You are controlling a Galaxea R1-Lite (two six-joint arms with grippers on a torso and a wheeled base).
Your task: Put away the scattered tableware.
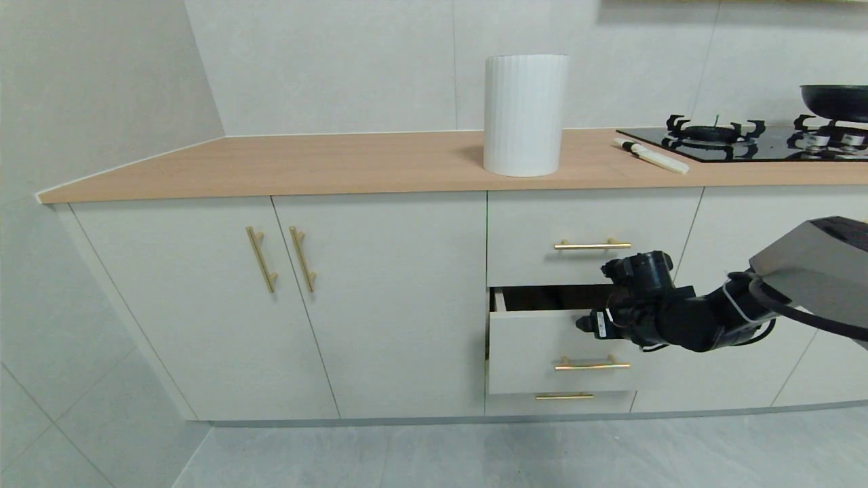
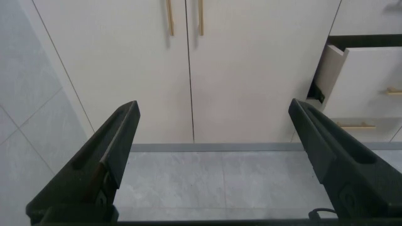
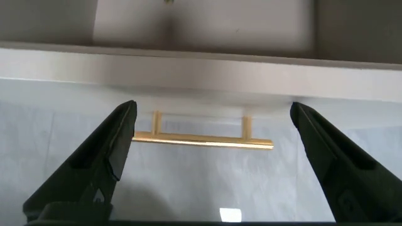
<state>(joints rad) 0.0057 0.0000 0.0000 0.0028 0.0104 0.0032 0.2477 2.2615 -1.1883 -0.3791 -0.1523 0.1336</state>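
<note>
your right gripper sat at the front of the middle drawer, just above its gold handle, jaws spread wide, nothing in them. in its wrist view the gripper had that handle showing between the two fingers; can't tell from there if either touched it. the drawer was pulled out partway, with a dark gap behind its front panel. can't tell what was inside. your left gripper was also wide open and empty, low over the grey floor in front of the double cupboard doors, with the open drawer to the right of those doors. tableware: one cream-handled utensil lay flat on the wooden counter, just beside the near-left corner of the black hob, well apart from both grippers. a tall white ribbed canister stood upright on the counter near the utensil, above the drawer stack. a dark pan sat on the hob's right burner.
</note>
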